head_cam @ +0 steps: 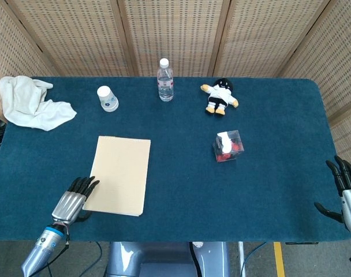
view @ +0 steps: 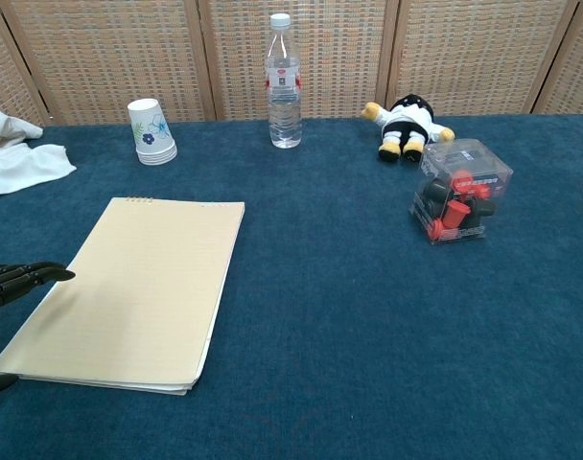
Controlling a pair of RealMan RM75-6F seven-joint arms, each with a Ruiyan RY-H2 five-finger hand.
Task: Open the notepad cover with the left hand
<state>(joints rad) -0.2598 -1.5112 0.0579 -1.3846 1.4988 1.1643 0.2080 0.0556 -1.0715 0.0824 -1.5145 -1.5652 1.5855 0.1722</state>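
The tan notepad [head_cam: 119, 175] lies closed and flat on the blue table [head_cam: 181, 190], left of the middle; the chest view shows the notepad [view: 128, 287] with its binding edge at the far end. My left hand [head_cam: 75, 199] lies low at the pad's near left corner, fingers stretched out along the left edge. In the chest view only its dark fingertips [view: 28, 277] show at the frame's left border, and the thumb sits by the near corner. It holds nothing. My right hand [head_cam: 345, 190] hangs at the table's near right edge, fingers apart and empty.
A white cloth [head_cam: 30, 103] lies at the far left. A paper cup [head_cam: 108, 98], a water bottle [head_cam: 165, 80] and a small plush doll [head_cam: 220, 96] stand along the far side. A clear box [head_cam: 228, 146] of red and black parts sits right of the middle.
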